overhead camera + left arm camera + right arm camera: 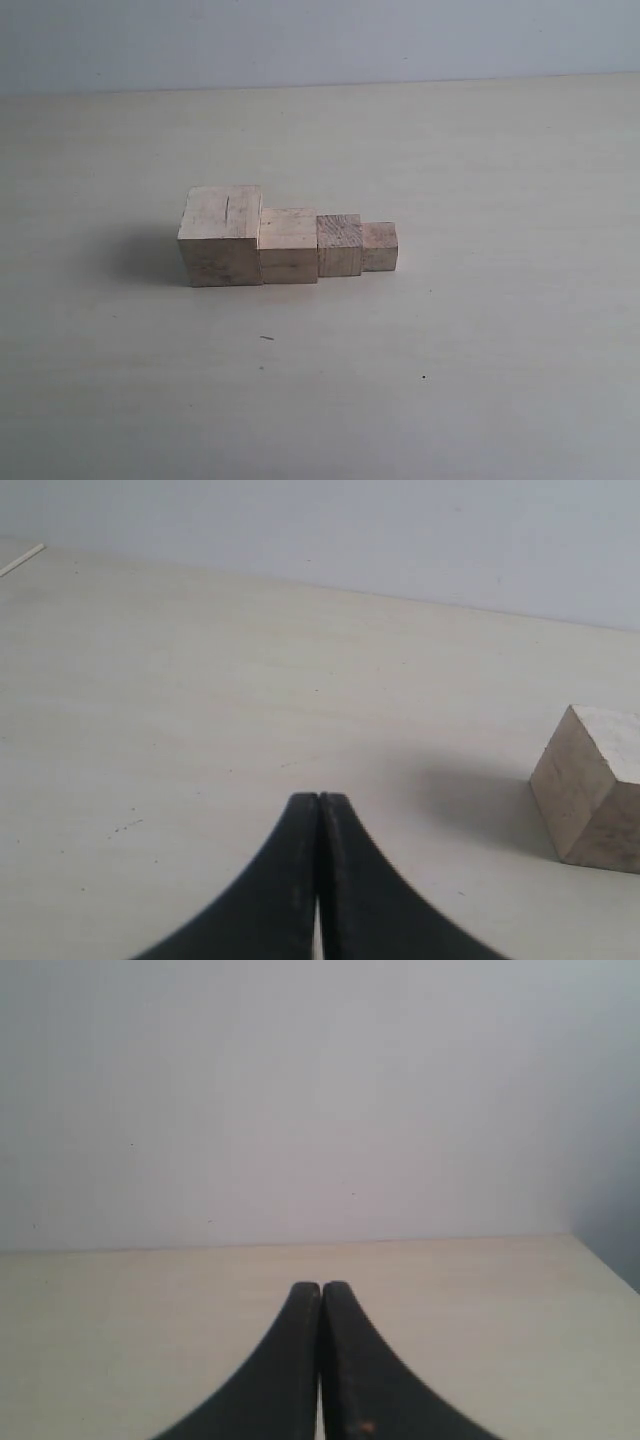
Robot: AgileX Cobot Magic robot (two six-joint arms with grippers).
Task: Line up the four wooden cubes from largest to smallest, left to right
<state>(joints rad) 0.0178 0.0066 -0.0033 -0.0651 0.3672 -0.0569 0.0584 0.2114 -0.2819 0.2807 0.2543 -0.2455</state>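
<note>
Cream bench point(480, 380), frame centre: four pale unfinished wooden cubes point(288, 245) sit touching in a row, largest cube point(222, 237) left, smallest cube point(379, 246) right. The black left fingers point(295, 880) and black right fingers point(290, 1360) are pressed together, holding nothing.

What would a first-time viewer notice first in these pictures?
Four wooden cubes sit in a tight row on the table, stepping down from the largest cube, cracked on top, at the left to the smallest cube at the right. In the wrist views, the left gripper and right gripper are shut and empty.
</note>
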